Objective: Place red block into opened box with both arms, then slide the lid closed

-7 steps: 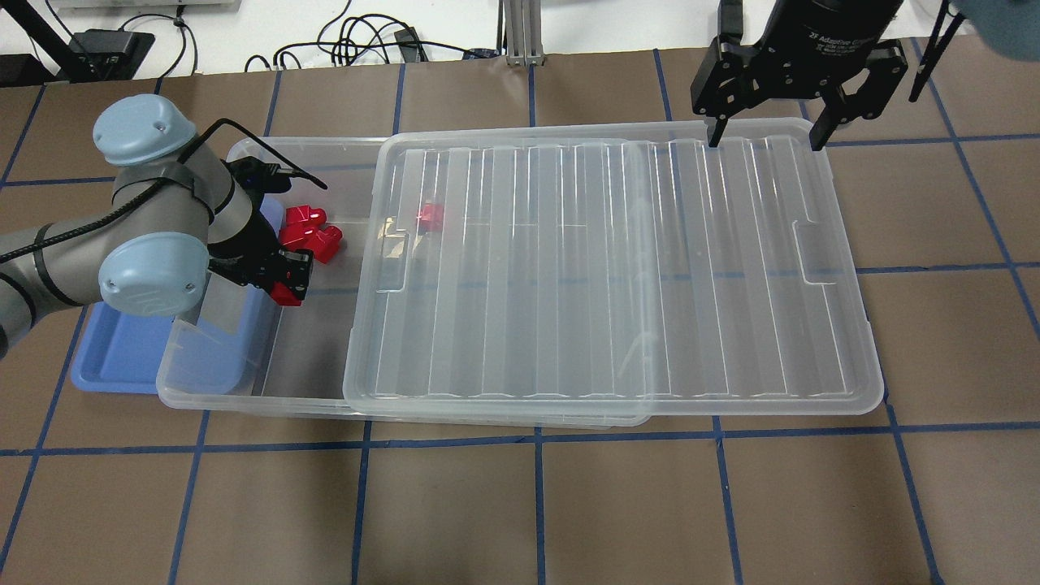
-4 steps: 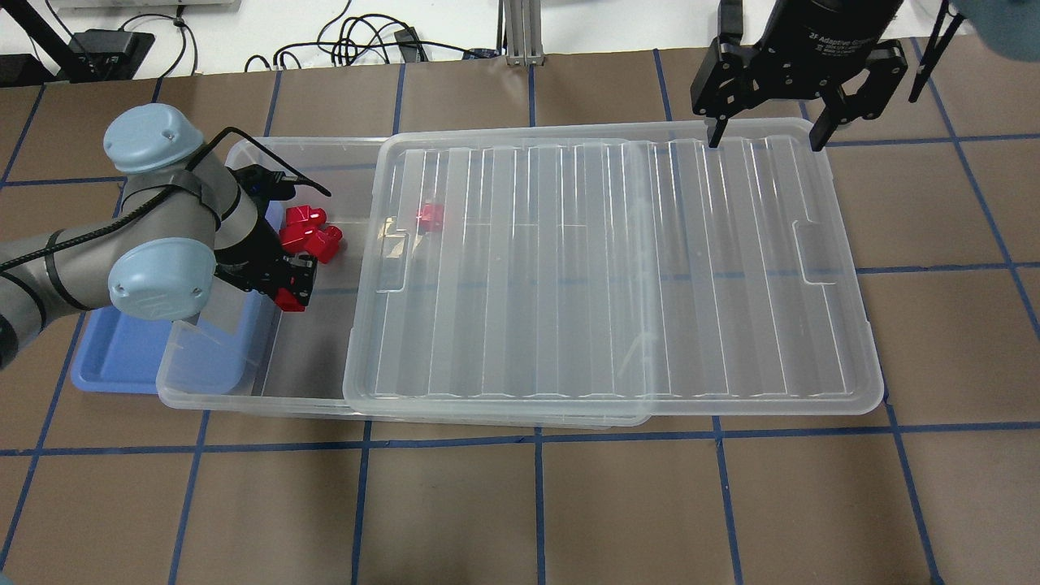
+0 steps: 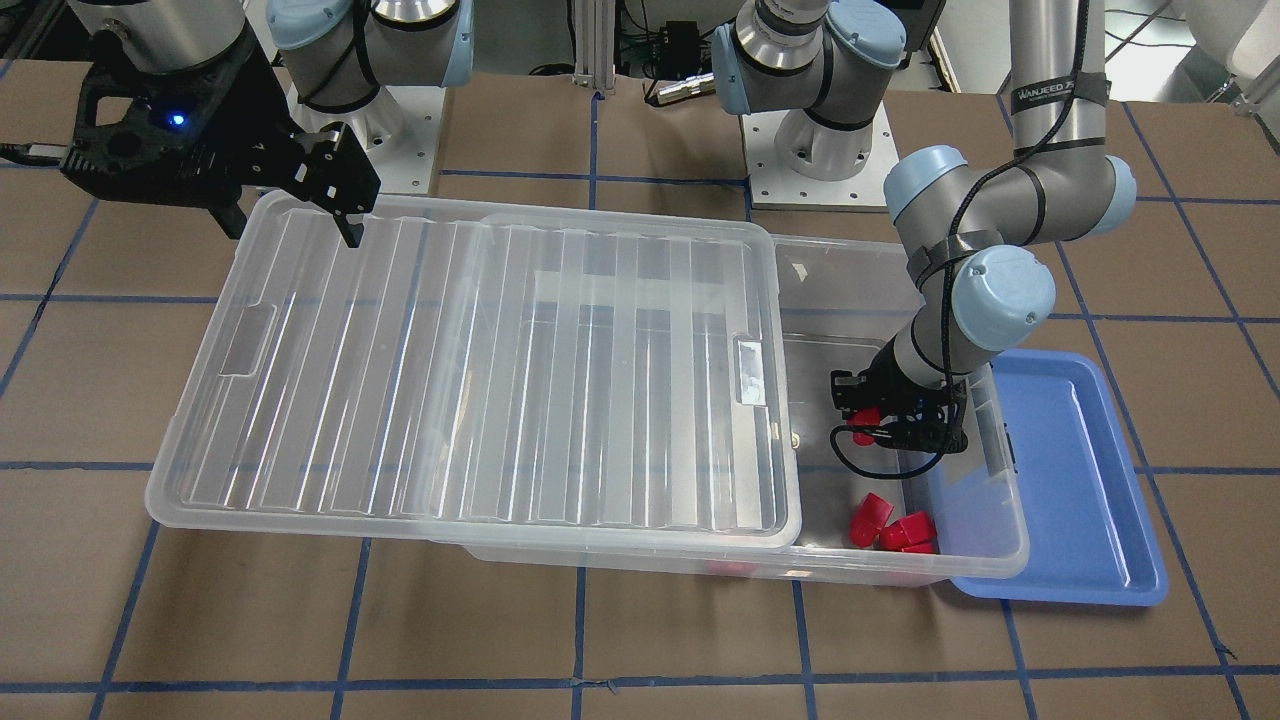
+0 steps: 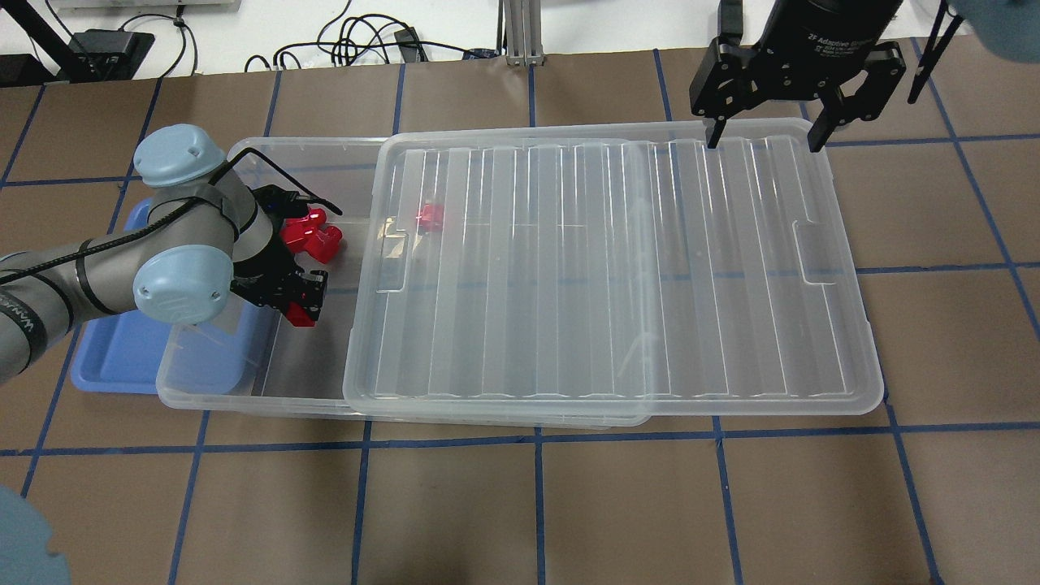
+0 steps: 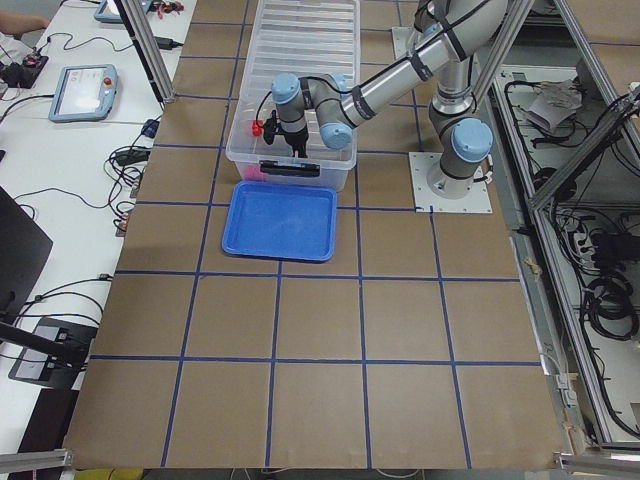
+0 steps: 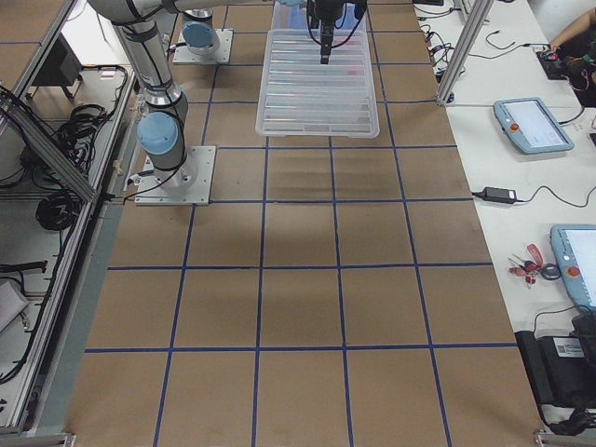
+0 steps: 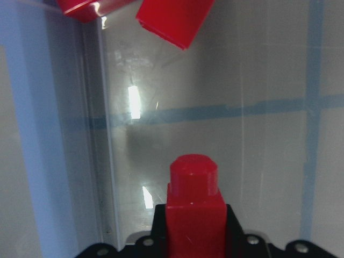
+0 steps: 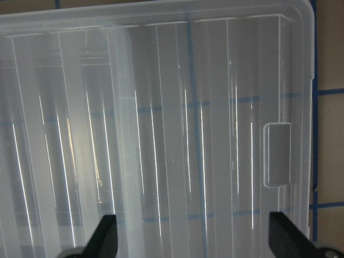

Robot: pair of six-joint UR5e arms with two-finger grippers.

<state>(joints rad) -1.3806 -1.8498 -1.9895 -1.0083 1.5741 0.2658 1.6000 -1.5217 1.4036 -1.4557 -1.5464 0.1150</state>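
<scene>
My left gripper [image 4: 305, 302] is shut on a red block [image 4: 302, 314], held over the uncovered left end of the clear box [image 4: 244, 401]. In the left wrist view the red block [image 7: 193, 207] sticks out stub-first between the fingers, above the box floor. The ribbed clear lid [image 4: 609, 268] lies slid to the right, covering most of the box and overhanging its right end. My right gripper [image 4: 764, 145] is open, fingers pointing down at the lid's far right edge [image 3: 290, 232]. The right wrist view shows the lid [image 8: 188, 134] well below its fingers.
Two more red blocks [image 4: 313, 236] lie in the box's open end, and another [image 4: 429, 216] shows through the lid. A shallow blue tray [image 4: 114, 357] sits partly under the box's left end. Cables and an arm mount lie along the table's far edge.
My left arm has moved down, lowering the red block toward the box floor. The right gripper and lid have not moved.
</scene>
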